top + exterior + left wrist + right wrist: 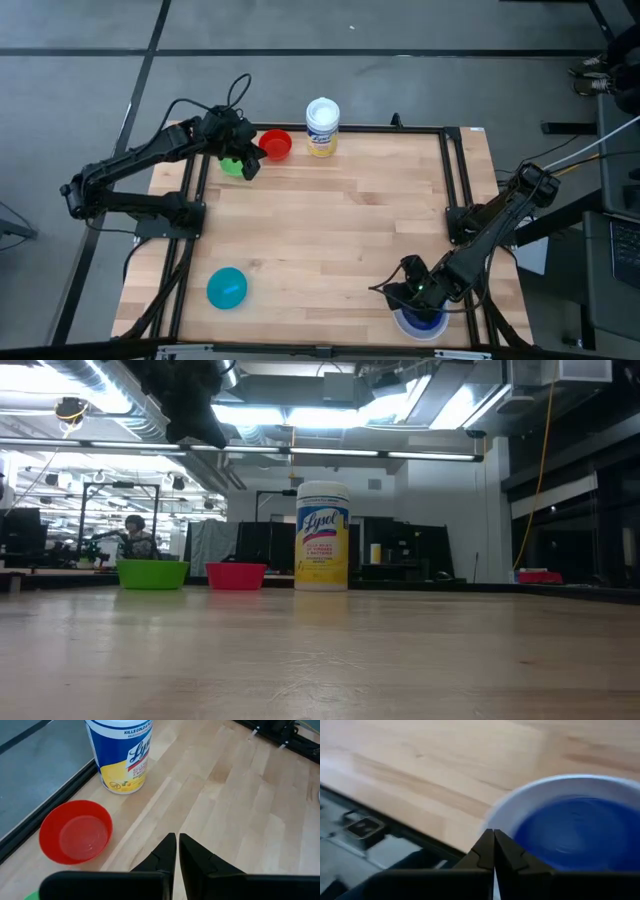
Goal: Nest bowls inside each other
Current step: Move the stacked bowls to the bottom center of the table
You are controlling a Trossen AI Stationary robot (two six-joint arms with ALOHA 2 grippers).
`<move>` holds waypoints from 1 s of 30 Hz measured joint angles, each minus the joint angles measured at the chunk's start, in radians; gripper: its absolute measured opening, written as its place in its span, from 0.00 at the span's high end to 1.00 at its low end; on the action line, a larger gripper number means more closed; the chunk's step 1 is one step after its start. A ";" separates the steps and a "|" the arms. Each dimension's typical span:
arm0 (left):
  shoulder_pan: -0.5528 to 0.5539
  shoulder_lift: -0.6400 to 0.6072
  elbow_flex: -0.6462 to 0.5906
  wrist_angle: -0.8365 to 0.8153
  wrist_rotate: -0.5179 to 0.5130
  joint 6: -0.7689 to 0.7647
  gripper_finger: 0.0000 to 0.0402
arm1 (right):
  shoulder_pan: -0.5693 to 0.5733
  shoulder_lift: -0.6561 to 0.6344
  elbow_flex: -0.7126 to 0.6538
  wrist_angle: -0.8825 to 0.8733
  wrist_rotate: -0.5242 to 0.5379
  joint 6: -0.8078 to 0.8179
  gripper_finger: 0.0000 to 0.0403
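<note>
A dark blue bowl sits nested inside the white bowl at the table's near right corner. My right gripper hangs shut just above their rim, on the side toward the table's left, with nothing between its fingers. At the far left stand the green bowl and the red bowl, both upright on their bases. My left gripper hovers shut above the green bowl, beside the red one. The cyan bowl rests on the table near the near left corner.
A white cylindrical tub with a yellow label stands at the far edge, right of the red bowl. A black frame rail runs along the table's sides. The middle of the wooden table is bare.
</note>
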 joint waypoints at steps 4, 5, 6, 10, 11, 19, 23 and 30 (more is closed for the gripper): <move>0.000 0.015 0.000 0.000 0.000 0.000 0.96 | 0.013 -0.032 0.000 -0.107 -0.143 0.011 1.00; 0.000 0.016 0.000 0.000 0.000 0.000 0.96 | 0.021 -0.033 0.000 -0.113 -0.171 0.017 1.00; 0.000 0.017 0.000 0.000 0.000 0.000 0.96 | 0.029 -0.033 0.000 -0.112 -0.191 0.022 1.00; 0.000 0.020 0.000 0.001 0.000 0.001 0.96 | 0.041 -0.023 0.000 -0.087 -0.232 0.028 1.00; 0.000 0.020 0.000 0.000 -0.001 0.001 0.96 | 0.040 -0.019 0.000 -0.090 -0.233 0.028 1.00; 0.000 0.019 0.000 0.001 -0.008 0.010 0.96 | 0.028 0.053 0.000 -0.050 -0.255 0.029 1.00; 0.000 0.019 0.000 0.001 -0.008 0.011 0.96 | 0.016 0.101 0.000 0.007 -0.264 0.029 1.00; 0.000 0.019 0.000 0.001 0.004 0.021 0.96 | -0.041 0.181 0.000 0.084 -0.259 0.013 1.00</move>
